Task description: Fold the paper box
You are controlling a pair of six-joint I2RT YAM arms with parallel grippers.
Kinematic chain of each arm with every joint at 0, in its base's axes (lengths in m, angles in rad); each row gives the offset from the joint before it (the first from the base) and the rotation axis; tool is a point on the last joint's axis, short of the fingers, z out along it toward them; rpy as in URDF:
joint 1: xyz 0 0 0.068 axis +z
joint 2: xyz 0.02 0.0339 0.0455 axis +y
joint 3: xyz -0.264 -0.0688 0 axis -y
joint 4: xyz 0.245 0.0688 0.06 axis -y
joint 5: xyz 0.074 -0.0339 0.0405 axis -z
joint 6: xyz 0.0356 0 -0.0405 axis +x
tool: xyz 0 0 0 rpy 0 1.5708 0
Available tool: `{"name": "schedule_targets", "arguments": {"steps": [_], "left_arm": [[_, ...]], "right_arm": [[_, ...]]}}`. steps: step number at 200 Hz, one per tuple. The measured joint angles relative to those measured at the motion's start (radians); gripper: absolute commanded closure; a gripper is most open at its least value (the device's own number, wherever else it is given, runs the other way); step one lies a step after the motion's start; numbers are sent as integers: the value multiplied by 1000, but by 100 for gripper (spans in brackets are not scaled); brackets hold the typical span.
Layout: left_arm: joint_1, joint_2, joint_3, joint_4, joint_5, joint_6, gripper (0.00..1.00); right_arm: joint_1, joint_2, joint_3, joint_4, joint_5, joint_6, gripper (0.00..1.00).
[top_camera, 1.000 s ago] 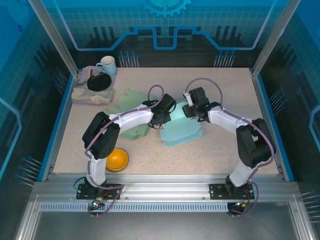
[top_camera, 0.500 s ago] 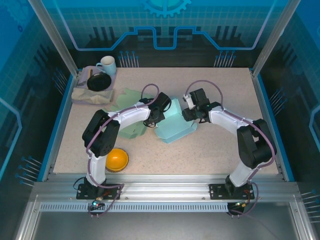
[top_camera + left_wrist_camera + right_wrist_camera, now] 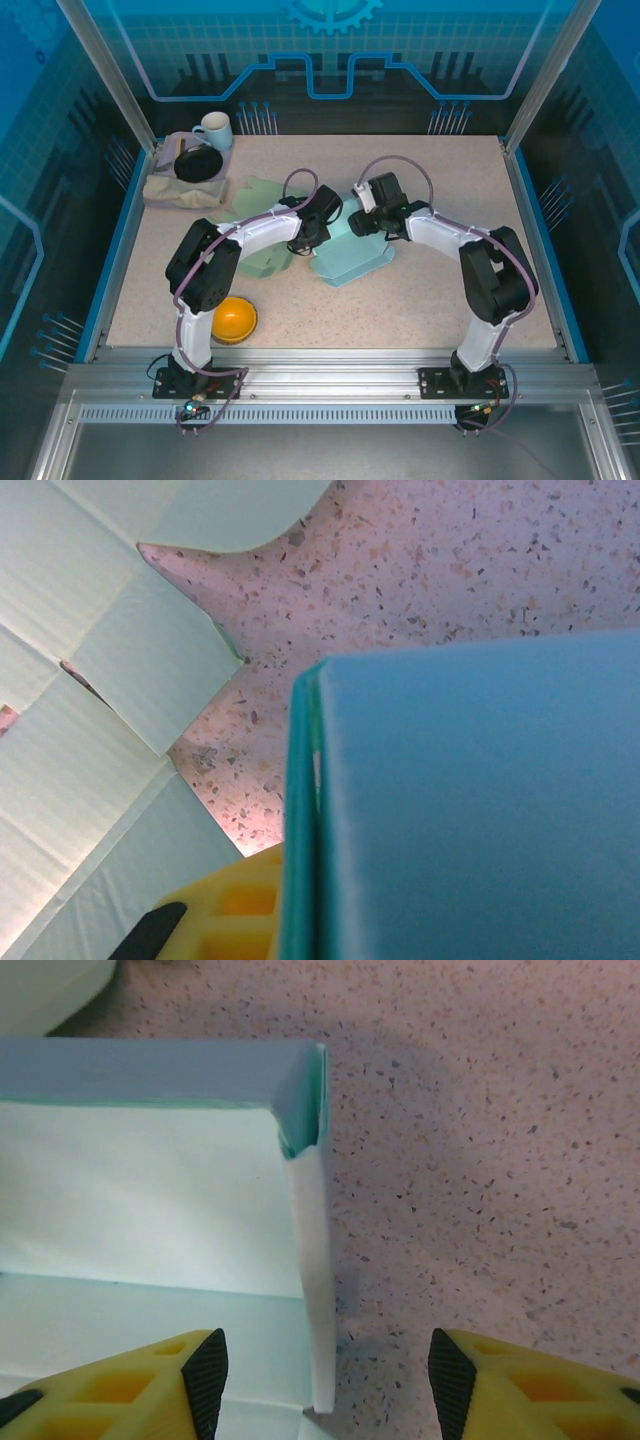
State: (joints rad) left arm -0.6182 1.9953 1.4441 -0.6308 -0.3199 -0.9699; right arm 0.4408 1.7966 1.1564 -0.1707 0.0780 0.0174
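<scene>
The box [image 3: 355, 262] is seen near the middle of the table [image 3: 440, 300], half formed, with its base flat and at least two walls raised to meet at a corner [image 3: 300, 1100]. The left gripper [image 3: 316, 232] is closed on one raised wall [image 3: 470, 810], which is pinched thin between its jaws and held upright. The right gripper [image 3: 327, 1365] is held about half open astride the neighbouring side wall, one of the pads [image 3: 205, 1370] inside the box and the other outside over bare table, and neither is seen to touch the paper. A second, flat sheet [image 3: 258, 192] of pale green is laid just beside the box, under the left arm. The step in hand is judged to be the setting of the side wall at this corner, while the box is steadied from the left. For the next move, the right jaws would probably need to be lowered over the wall edge and brought together on it, so that the wall can be creased or tucked against the corner; the left grip should soon be released, with care lest the light box be dragged or twisted.
</scene>
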Motion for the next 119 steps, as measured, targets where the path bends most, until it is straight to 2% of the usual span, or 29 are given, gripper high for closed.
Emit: {"name": "schedule_targets", "arguments": {"steps": [22, 41, 64, 97, 111, 119], "left_arm": [[3, 0, 0, 0, 11, 0, 100], [7, 0, 0, 2, 23, 0, 100], [7, 0, -1, 24, 33, 0, 100], [8, 0, -5, 69, 37, -1, 100], [8, 0, -13, 88, 40, -1, 100], [8, 0, -17, 90, 41, -1, 100]], "right_arm": [[1, 37, 11, 1, 32, 2, 53], [4, 55, 13, 8, 72, 11, 74], [16, 62, 24, 5, 113, 28, 86], [42, 66, 58, -36, 241, 119, 85], [51, 66, 60, -40, 273, 142, 77], [54, 66, 55, -31, 280, 140, 69]]}}
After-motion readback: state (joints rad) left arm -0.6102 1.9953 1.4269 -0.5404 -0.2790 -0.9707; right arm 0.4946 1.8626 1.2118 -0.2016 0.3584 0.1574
